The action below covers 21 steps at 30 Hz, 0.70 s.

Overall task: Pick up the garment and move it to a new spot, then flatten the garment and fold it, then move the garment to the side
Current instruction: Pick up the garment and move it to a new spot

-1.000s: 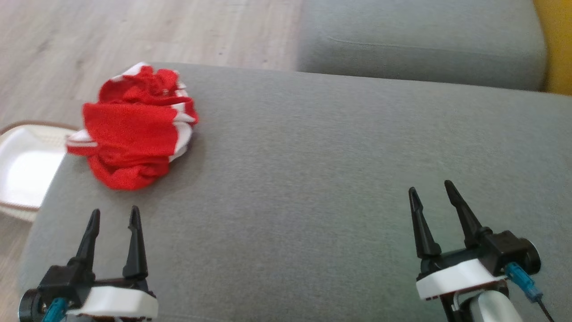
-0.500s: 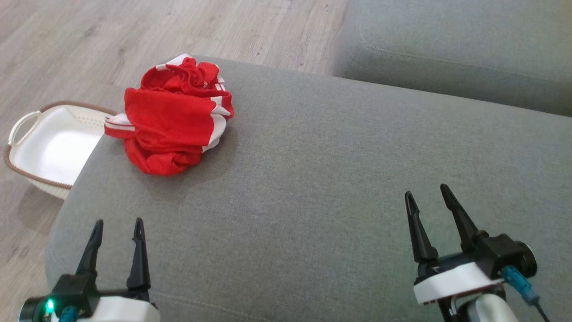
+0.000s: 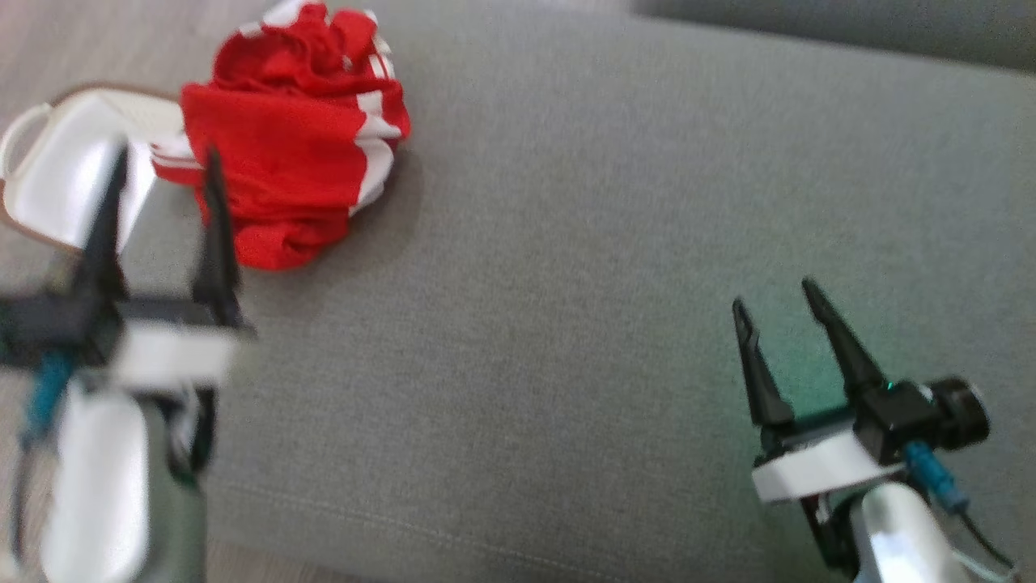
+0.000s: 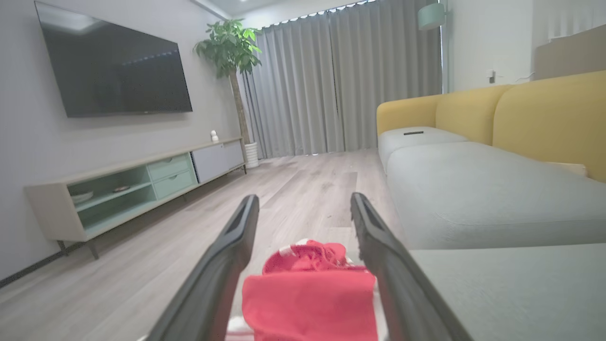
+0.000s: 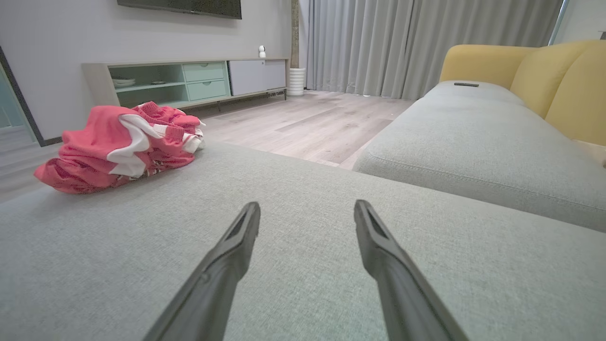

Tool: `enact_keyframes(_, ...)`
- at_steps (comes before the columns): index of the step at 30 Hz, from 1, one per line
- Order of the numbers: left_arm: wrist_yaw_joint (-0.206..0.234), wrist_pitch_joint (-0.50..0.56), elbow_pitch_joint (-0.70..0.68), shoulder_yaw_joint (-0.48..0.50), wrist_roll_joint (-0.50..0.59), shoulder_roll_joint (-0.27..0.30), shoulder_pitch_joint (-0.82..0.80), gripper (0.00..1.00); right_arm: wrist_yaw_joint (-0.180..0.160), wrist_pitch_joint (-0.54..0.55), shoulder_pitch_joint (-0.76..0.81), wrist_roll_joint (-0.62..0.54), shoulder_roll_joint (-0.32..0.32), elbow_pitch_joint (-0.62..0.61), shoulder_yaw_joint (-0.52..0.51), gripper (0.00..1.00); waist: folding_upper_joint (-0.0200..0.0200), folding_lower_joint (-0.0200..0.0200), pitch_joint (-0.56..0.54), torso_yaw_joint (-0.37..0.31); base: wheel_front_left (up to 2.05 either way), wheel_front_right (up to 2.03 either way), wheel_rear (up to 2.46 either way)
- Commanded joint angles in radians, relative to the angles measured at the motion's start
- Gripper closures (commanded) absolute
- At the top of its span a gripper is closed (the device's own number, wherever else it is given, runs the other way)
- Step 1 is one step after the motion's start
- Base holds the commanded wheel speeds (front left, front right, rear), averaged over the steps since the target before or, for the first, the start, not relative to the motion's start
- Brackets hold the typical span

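Judging by how it lies, almost nothing of the task is done: the garment [image 3: 283, 154], red with white stripes, sits in a crumpled heap at about eleven o'clock in the head view, on the edge of the grey cushion [image 3: 607, 243], with a white basket [image 3: 48, 178] on the floor beyond that edge at ten o'clock. Picking up, moving, flattening, folding and setting aside all appear to be left. The left gripper [image 3: 166, 158] stands at nine o'clock with its fingers spread wide and nothing between them. In its wrist view the heap lies straight ahead, framed by the two fingers, though I cannot tell whether either tip touches cloth. The right gripper [image 3: 774, 295] waits at four o'clock, also spread wide and empty, well apart from the garment, above bare cushion. Against half a second ago, the left gripper has risen from the seven o'clock corner to the garment's near side and is smeared by motion. The whole view has also shifted, so the camera moved. The heap's shape looks unchanged, and the right gripper has barely shifted.
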Motion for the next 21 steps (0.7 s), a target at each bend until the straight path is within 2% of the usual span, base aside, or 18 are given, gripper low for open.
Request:
enact_keyframes(1, -0.006, -0.005, 0.019, 0.050, -0.014, 0.046, -0.091, 0.00, -0.001, -0.011, -0.044, -0.007, -0.017, -0.041, 0.026, 0.00, 0.0000, -0.0002, 0.068, -0.009, 0.00, 0.00, 0.00)
enact_keyframes(6, -0.034, 0.071, 0.250, 0.062, -0.052, 0.111, -0.362, 0.00, -0.001, -0.011, -0.087, -0.033, -0.055, -0.075, 0.024, 0.00, 0.0000, -0.0002, 0.148, -0.022, 0.00, 0.00, 0.00)
enact_keyframes(13, -0.055, 0.262, 0.644, 0.057, -0.124, 0.142, -0.677, 0.00, -0.001, -0.011, -0.113, -0.040, -0.110, -0.150, -0.012, 0.00, 0.0000, -0.0002, 0.259, -0.040, 0.00, 0.00, 0.00)
enact_keyframes(21, -0.028, 0.369, 0.996, 0.044, -0.126, 0.168, -0.889, 0.00, -0.001, -0.011, -0.117, -0.043, -0.138, -0.195, -0.037, 0.00, 0.0000, -0.0002, 0.338, -0.067, 0.00, 0.00, 0.00)
